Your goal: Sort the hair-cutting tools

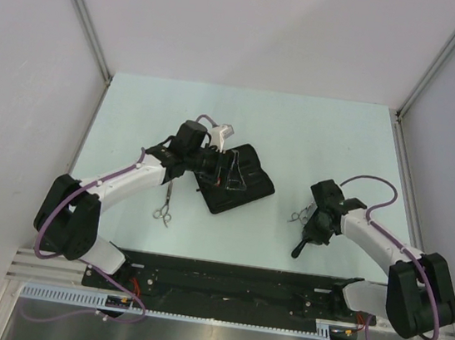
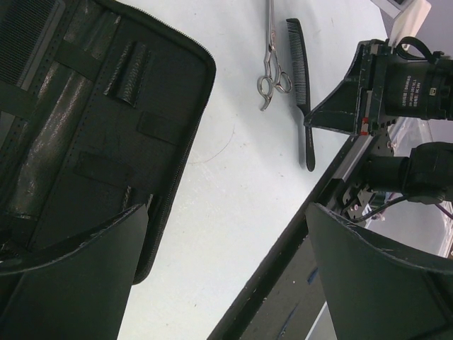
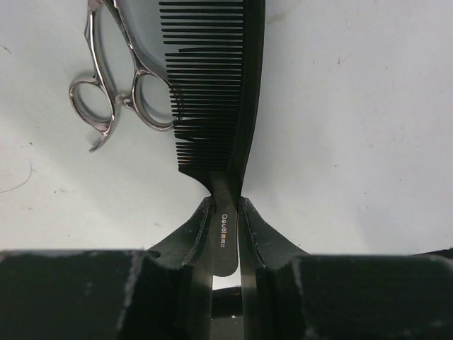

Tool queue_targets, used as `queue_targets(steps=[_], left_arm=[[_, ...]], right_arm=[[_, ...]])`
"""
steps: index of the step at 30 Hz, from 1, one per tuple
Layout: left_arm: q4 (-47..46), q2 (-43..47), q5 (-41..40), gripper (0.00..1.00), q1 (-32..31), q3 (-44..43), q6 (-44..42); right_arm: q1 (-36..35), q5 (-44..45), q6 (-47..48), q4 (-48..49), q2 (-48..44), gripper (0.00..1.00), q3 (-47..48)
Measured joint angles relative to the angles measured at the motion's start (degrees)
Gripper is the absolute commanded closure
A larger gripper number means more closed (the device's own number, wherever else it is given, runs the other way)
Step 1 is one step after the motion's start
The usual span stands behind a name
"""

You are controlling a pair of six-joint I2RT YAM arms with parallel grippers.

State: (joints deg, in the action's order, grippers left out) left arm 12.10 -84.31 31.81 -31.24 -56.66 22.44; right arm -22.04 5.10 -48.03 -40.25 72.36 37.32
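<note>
Right gripper (image 3: 225, 216) is clamped on the handle of the comb (image 3: 221, 85), right of centre in the top view, scissors (image 3: 113, 99) against its teeth. We judge this the pick-up; next we must lift without dragging them, toward the case (image 1: 241, 193) at centre, where the left gripper (image 2: 226, 273) hangs, fingers (image 2: 78, 280) apart.

left hand (image 2: 223, 212) spread wide, right hand (image 3: 225, 205) pinched on black comb (image 3: 226, 92)

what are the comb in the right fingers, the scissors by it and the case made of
Comb: likely moulded plastic, matte black, with thin teeth and a printed mark on the handle. Scissors: polished silver metal, judging by the mirror-like glints. Case: black, with a glossy leather-like lining and straps; possibly synthetic.
</note>
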Motion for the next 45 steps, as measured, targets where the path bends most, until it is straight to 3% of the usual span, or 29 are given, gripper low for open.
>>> queue_targets(steps=[20,33,45], left_arm=[[0.02,0.0,2.36,0.0,-1.55,-0.07,-0.17],[-2.03,-0.39,2.47,0.0,-5.49,-4.22,-1.11],[-5.66,-10.25,-0.07,0.0,-11.89,-12.09,-1.6]], right_arm=[[-0.02,-0.04,-0.26,-2.03,-2.58,0.9,5.88],[-0.02,-1.68,-1.49,5.35,-3.17,0.92,13.27],[-0.02,-6.34,-3.63,12.41,-2.97,0.92,17.03]])
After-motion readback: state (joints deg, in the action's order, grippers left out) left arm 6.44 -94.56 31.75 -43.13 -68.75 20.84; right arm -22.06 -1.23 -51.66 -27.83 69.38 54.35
